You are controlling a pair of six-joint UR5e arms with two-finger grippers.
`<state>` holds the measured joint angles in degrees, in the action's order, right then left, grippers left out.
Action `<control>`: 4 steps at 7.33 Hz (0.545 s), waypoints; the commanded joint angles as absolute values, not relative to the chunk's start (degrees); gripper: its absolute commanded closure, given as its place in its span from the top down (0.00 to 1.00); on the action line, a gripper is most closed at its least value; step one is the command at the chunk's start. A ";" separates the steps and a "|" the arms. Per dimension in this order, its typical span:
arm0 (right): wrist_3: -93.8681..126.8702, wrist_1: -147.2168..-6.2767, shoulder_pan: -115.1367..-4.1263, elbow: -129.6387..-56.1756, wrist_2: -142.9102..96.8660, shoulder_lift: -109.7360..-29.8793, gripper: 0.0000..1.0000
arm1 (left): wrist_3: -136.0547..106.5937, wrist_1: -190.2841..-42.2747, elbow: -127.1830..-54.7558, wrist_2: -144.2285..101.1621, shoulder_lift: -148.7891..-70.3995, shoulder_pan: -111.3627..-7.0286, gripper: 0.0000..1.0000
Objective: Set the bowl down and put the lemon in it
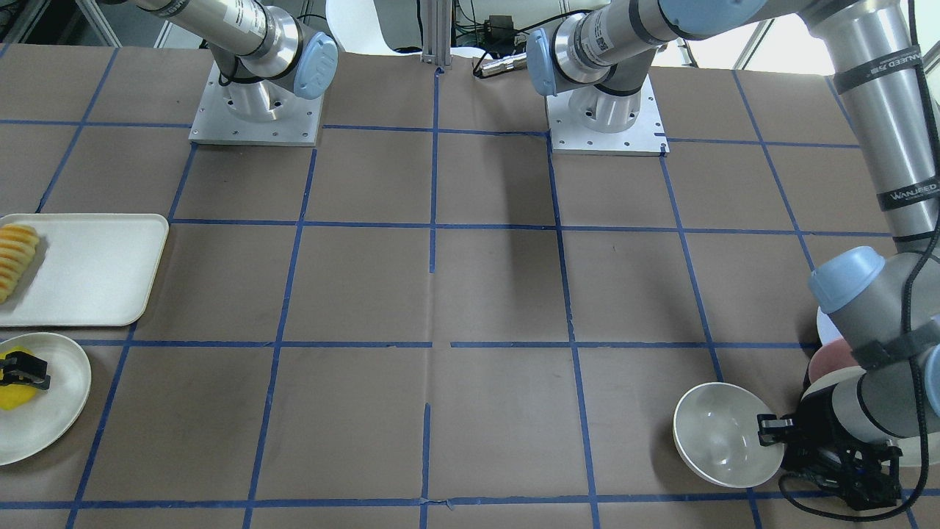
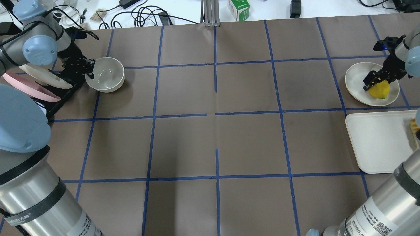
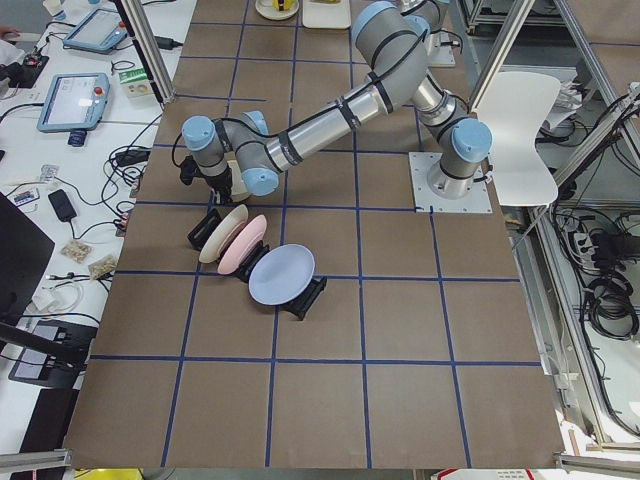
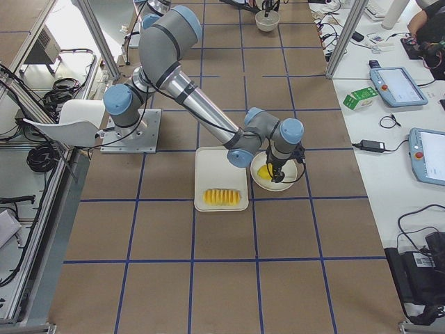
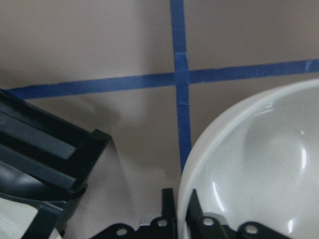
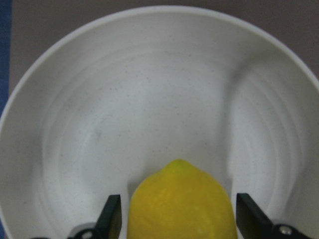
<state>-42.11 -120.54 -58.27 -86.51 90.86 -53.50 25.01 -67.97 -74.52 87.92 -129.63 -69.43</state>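
two grasps are being set up at once, so i'd judge the task to be at its opening step. the left pincer [image 5: 180, 196] is clenched on the rim of the bowl [image 2: 106, 77], one finger inside and one outside. the bowl is at the far left of the worktop [image 2: 216, 137], just beside the black rack [image 3: 310, 297]. whether it rests flat or is tipped off the surface, i cannot tell. the right pincer [image 6: 178, 211] is released and straddles the lemon [image 2: 380, 90], with a sliver of gap showing on either side. the lemon lies on the shallow plate [image 2: 356, 77] at the far right, well apart from the bowl.

next, to my mind, the bowl should be carried clear of the rack toward the middle squares and set down level before the rim is let go. the right fingers have to close squarely on the lemon, which is smooth and rounded and could squirt out of a skewed pinch.

counted: one bowl, one lemon, one shallow plate, one white tray [image 2: 377, 144] with one sliced ridged food piece [image 1: 16, 257], and one rack holding three plates: cream [image 3: 222, 235], pink [image 3: 243, 245], pale blue [image 3: 280, 275].
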 commanded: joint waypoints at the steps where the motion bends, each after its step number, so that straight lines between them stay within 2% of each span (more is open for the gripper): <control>1: -41.66 -119.72 -58.27 -85.96 91.85 -53.79 0.37 | 21.74 -71.08 -74.35 87.02 -126.84 -72.23 0.00; 4: -41.49 -112.88 -58.71 -85.61 92.64 -61.67 0.34 | 7.27 -71.73 -78.73 77.65 -122.44 -86.17 0.00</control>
